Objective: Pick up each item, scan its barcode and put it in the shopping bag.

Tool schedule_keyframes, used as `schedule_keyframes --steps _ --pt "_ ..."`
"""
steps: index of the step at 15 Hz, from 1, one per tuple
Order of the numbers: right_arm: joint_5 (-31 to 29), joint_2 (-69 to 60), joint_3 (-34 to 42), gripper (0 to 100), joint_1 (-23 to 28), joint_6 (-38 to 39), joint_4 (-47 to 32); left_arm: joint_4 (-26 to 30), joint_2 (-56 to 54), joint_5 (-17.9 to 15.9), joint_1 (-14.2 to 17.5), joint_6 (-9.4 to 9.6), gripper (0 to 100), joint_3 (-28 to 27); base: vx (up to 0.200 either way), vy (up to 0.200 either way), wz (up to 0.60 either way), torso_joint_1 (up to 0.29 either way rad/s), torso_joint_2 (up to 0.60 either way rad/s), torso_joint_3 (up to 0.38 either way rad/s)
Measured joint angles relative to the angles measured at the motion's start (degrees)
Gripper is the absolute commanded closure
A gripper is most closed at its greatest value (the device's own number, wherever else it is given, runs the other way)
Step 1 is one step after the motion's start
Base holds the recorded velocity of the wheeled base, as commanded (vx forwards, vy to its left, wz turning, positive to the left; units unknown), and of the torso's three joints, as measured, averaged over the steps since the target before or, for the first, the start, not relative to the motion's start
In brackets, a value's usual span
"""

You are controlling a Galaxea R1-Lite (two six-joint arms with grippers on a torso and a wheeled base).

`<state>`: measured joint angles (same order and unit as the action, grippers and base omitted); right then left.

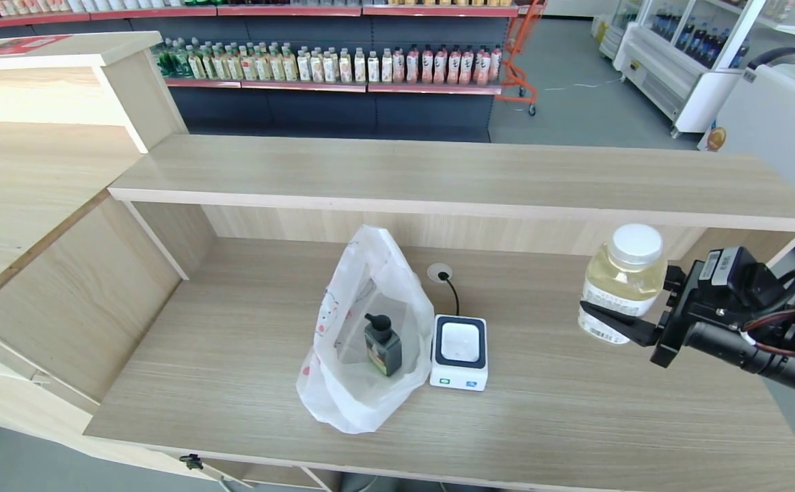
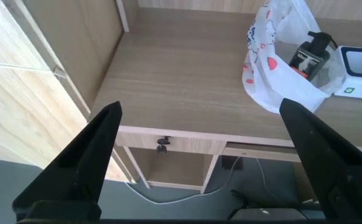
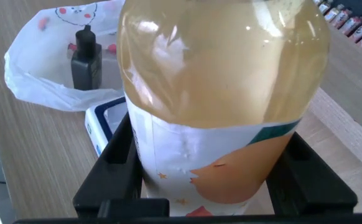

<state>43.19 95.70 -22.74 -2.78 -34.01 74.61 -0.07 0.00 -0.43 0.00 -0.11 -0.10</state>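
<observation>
My right gripper (image 1: pixel 633 316) is shut on a clear bottle (image 1: pixel 621 283) of pale yellow liquid with a white cap, held upright above the right side of the wooden counter (image 1: pixel 575 410). From the right wrist the bottle (image 3: pixel 221 106) sits between the black fingers (image 3: pixel 116 168). A white plastic shopping bag (image 1: pixel 363 335) stands at the counter's middle with a dark pump bottle (image 1: pixel 382 345) inside. Beside it on the right is the white barcode scanner (image 1: pixel 460 351). My left gripper (image 2: pixel 199 162) is open, off the counter's front left edge, with the bag (image 2: pixel 280 62) far from it.
A raised wooden ledge (image 1: pixel 465 178) runs along the back of the counter, and a side wall (image 1: pixel 62 301) closes the left. The scanner's cable (image 1: pixel 452 290) runs to a hole in the counter. Store shelves with drink bottles (image 1: pixel 329 65) stand behind.
</observation>
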Motion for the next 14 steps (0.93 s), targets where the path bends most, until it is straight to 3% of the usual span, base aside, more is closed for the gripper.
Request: schedule_keyframes --steps 6,11,14 --pt "0.13 7.78 -4.05 100 0.83 0.73 0.33 0.0 0.0 0.02 -0.05 -0.32 0 0.0 0.0 0.0 0.0 0.0 0.0 0.0" --pt "2.51 18.44 -7.83 100 0.67 -1.29 12.08 0.0 0.0 0.05 -0.05 -0.32 0 0.0 0.0 0.0 0.0 0.0 0.0 0.0" --pt "4.0 24.15 -11.22 100 -1.1 -1.71 15.14 0.0 0.0 0.02 0.0 -0.32 0 0.0 0.0 0.0 0.0 0.0 0.0 0.0"
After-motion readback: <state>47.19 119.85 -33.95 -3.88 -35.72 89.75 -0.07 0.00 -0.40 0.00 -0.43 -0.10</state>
